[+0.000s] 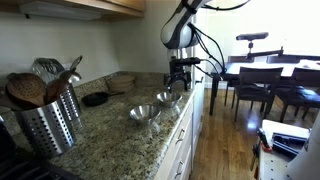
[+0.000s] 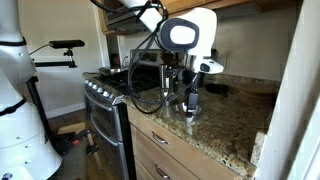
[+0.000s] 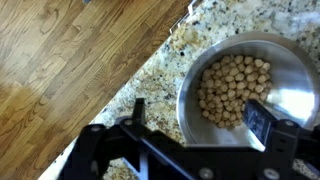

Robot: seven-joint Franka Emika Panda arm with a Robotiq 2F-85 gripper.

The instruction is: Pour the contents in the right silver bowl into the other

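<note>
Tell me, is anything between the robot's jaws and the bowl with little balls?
No, nothing visible. The gripper hangs right over the silver bowl of round tan pieces, jaws open, with only air between.

Table [image 1: 110,140]: speckled granite top, brown and grey.
Landmark: perforated metal utensil holder [image 1: 45,125], upright on the table at the near end.
Beyond the holder, toward the front edge: near silver bowl [image 1: 143,113]. Far silver bowl [image 1: 168,98] sits just past it, apart.
Beyond the holder, toward the wall: dark flat dish [image 1: 96,98]. Woven basket [image 1: 122,80] sits farther still.
Wrist view: one silver bowl close to the table's edge, tan round pellets [image 3: 232,88] inside. Of the two bowls, it is the far one.
</note>
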